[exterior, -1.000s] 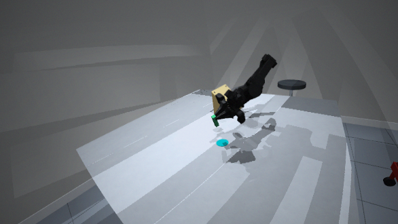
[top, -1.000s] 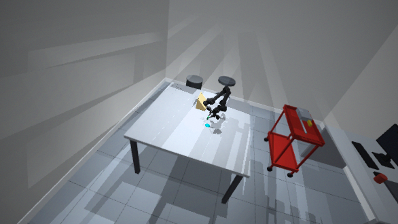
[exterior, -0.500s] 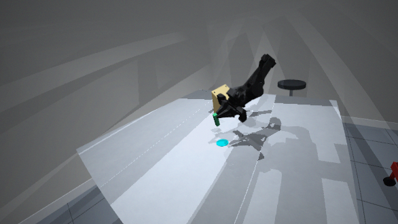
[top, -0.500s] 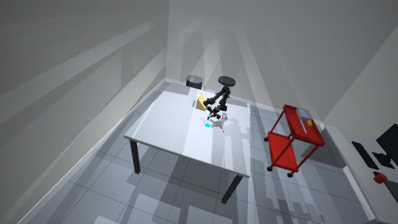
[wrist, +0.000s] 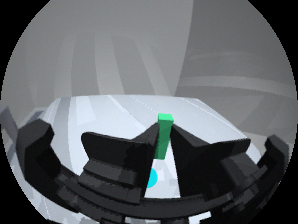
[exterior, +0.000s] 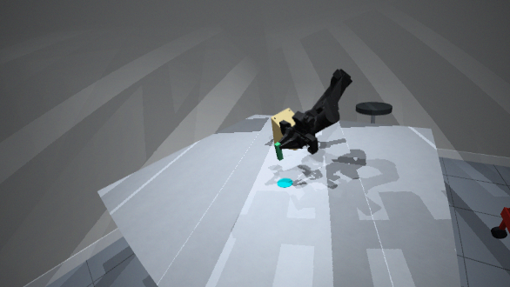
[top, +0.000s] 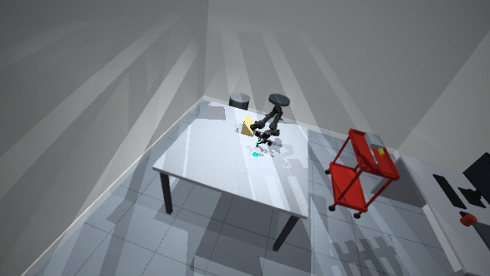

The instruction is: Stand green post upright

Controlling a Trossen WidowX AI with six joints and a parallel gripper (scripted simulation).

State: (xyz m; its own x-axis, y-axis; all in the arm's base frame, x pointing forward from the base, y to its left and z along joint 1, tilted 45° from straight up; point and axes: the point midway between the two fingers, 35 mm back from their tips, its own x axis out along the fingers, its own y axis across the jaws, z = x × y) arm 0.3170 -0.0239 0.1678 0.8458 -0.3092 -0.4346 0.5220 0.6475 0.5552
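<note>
Nearest me on the counter [exterior: 209, 226] lies the cyan circle [exterior: 285, 183], a small flat disc among the shadows of my arm. I take it as my mark for everything else.

Above the circle and a little beyond it hangs my hand [exterior: 282, 144], clamped on the green post [exterior: 278, 150]. I hold the post by its upper end, and the rest of it points down toward the counter, close to upright with a slight lean. Its lower end is off the surface, so it touches neither the counter nor the circle. From my wrist I see the post [wrist: 162, 137] rising between my two dark fingers, with a sliver of the circle [wrist: 152, 177] showing just beside its base.

Just behind my hand, farther from the circle, stands a tan box [exterior: 280, 122]. Farther still, past the counter's far edge, is a round dark stool [exterior: 373, 108].
</note>
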